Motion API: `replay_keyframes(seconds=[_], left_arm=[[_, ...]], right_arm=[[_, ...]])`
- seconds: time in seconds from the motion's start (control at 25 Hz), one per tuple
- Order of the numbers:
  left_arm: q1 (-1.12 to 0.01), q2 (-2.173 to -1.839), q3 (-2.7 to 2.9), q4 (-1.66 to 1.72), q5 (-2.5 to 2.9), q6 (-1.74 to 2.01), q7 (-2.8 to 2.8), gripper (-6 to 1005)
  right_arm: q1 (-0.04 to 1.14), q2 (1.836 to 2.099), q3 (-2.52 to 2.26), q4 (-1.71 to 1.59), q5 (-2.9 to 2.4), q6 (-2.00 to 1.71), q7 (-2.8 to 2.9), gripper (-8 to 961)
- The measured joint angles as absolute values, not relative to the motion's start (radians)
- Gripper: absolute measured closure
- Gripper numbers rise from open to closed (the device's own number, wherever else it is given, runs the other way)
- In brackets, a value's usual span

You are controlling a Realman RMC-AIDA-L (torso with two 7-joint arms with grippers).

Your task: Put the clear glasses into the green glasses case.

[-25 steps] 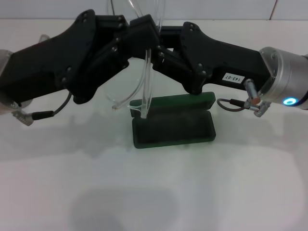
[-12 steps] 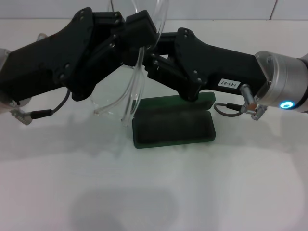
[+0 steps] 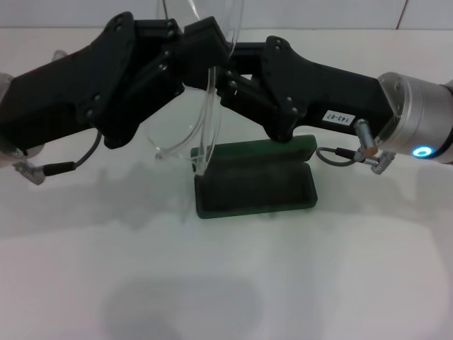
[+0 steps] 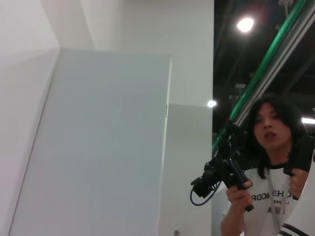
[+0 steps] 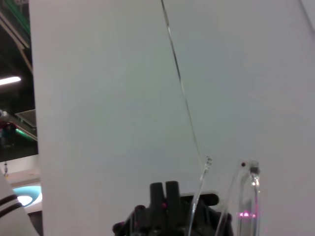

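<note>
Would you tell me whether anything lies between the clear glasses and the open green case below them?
Nothing visible does. The clear glasses hang from both grippers above the left end of the green glasses case, whose lid is open and lining bare.

Clear plastic, matt black housings, green case

The glasses are glossy, colourless plastic; the case is dark green outside with dull dark green lining. Both grippers have matt black shells, the right wrist a brushed metal collar. The table is smooth white.
</note>
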State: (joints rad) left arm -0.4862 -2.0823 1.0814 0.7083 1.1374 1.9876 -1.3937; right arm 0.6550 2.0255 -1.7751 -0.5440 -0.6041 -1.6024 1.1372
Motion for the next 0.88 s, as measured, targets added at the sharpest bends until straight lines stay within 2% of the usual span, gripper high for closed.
replay_keyframes(seconds=[0.88], left_arm=[[-0.473, -2.080, 1.036, 0.716, 1.199, 1.900, -1.364, 949]], right_arm=[[0.675, 2.026, -1.782, -0.557, -0.646, -1.467, 1.139, 841]])
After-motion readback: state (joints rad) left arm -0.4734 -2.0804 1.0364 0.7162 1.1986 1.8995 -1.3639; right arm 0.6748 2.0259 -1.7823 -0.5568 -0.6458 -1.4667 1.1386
